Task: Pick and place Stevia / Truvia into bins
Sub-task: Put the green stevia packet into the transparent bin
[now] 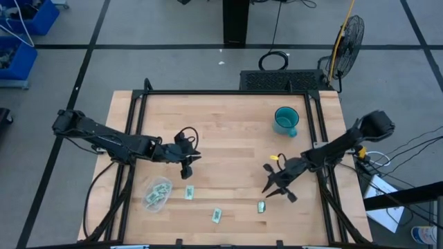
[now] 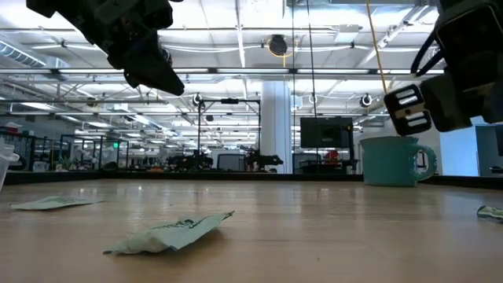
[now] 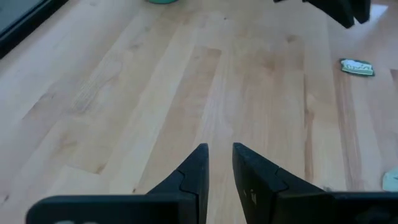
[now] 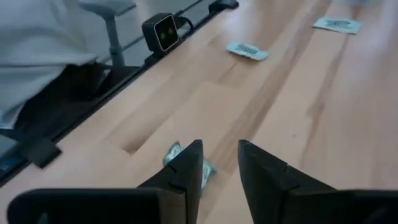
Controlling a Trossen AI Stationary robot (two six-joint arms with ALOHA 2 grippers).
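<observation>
Three pale green and white Stevia sachets lie flat on the wooden table near its front edge: one beside the bin, one in the middle, one to the right. The clear bin at the front left holds several more. My left gripper hangs over the table behind the bin, narrowly open and empty. My right gripper hovers just behind the right sachet, open, nothing between its fingers; one finger hides part of that sachet.
A teal cup stands at the back right of the table. A black frame runs along the table's edges. A small camera sits at the front edge. Bare wood lies between the two grippers.
</observation>
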